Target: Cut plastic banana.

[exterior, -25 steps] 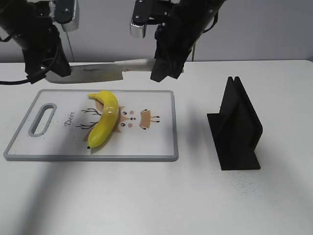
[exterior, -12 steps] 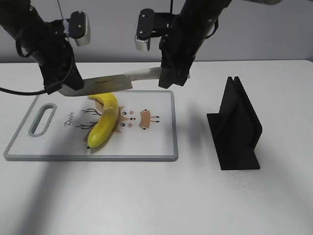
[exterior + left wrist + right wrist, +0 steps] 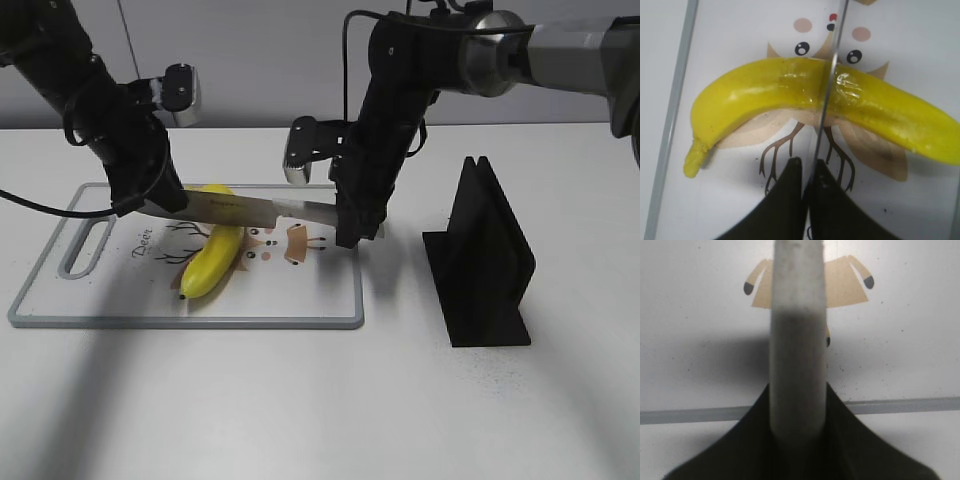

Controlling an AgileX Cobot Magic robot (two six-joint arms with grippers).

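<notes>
The plastic banana [image 3: 208, 265] lies on the white cutting board [image 3: 300, 295], curved and bright yellow. A knife [image 3: 250, 208] lies level across the banana's middle, blade edge down on it. My left gripper [image 3: 152, 205] is shut on the blade's tip end. My right gripper [image 3: 348, 232] is shut on the pale handle. In the left wrist view the thin blade [image 3: 829, 90] crosses the banana [image 3: 765, 92] ahead of my jaws [image 3: 807, 170], over the board [image 3: 730, 185]. In the right wrist view the handle [image 3: 797, 330] runs out from my jaws [image 3: 797, 405] over the board [image 3: 890, 365].
A black knife holder [image 3: 485, 262] stands on the white table to the right of the board. The board has a handle slot [image 3: 88, 242] at its left end and a deer drawing under the banana.
Both arms have come down and forward with the knife. It was held above the board's far edge; now its blade rests across the banana's middle.
</notes>
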